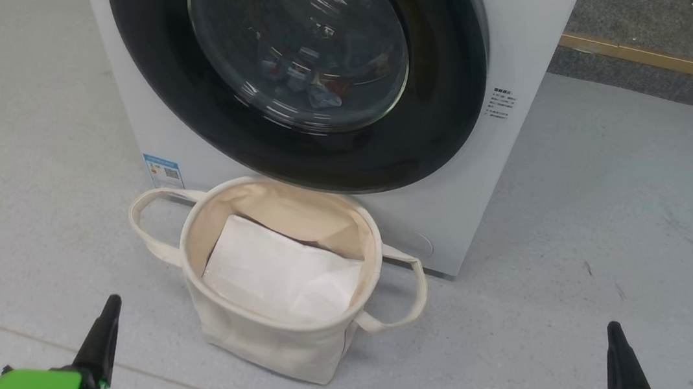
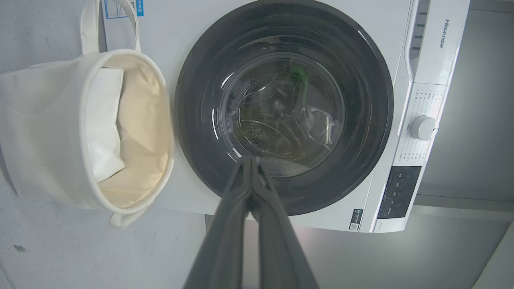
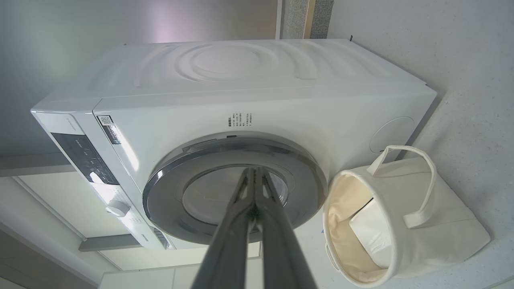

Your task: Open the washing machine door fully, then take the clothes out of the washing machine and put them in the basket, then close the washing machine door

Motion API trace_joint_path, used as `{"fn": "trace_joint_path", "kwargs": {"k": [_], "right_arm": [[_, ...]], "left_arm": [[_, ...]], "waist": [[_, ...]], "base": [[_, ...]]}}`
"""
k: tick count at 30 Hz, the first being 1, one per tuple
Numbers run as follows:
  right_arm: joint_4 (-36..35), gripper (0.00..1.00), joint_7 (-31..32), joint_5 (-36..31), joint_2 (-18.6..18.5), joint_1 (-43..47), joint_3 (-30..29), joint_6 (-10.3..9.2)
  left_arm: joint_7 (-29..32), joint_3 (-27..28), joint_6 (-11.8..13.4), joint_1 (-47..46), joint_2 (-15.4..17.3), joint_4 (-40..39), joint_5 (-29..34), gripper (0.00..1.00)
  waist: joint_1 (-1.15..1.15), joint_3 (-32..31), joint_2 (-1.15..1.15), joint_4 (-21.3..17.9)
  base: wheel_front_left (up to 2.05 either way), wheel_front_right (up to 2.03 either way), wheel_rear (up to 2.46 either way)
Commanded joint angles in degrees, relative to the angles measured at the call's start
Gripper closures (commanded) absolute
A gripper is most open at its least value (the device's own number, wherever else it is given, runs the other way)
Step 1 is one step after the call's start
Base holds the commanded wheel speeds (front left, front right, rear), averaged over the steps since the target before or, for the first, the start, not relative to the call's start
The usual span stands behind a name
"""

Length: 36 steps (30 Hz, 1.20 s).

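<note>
The left gripper (image 1: pixel 109 310) and right gripper (image 1: pixel 615 335) each have their long dark fingers pressed together on nothing, high over the grey floor (image 1: pixel 590 235). Ahead, between them, stands the round cream canvas basket (image 1: pixel 186 238) holding a folded white sheet (image 1: pixel 279 271), just in front of the boxy white washing machine (image 1: pixel 526 52). Its large glossy black washing machine door (image 1: pixel 140 60) is closed, with bluish patterned clothes (image 1: pixel 307 82) dim behind the glass.

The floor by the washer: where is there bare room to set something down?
Wide bare floor lies right of the washing machine, and more left of the basket. It is crowded in the middle: the basket stands close before the machine, under the shut door, with a white sheet inside.
</note>
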Motion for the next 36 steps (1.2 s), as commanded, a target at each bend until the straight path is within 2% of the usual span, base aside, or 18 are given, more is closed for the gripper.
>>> {"fn": "trace_joint_path", "kwargs": {"k": [1,36], "right_arm": [[-1.79,1.00,0.45,-0.21,-0.36,-2.78,1.12,0.01],[-1.79,1.00,0.44,-0.20,-0.36,-2.78,1.13,0.01]], "left_arm": [[0.46,1.94,-0.41,-2.51,0.37,-2.07,-0.18,1.00],[0.46,1.94,-0.41,-2.51,0.37,-2.07,-0.18,1.00]], "waist": [[0.00,0.00,0.00,0.00],[0.00,0.00,0.00,0.00]], "base": [[0.00,0.00,0.00],[0.00,0.00,0.00]]}}
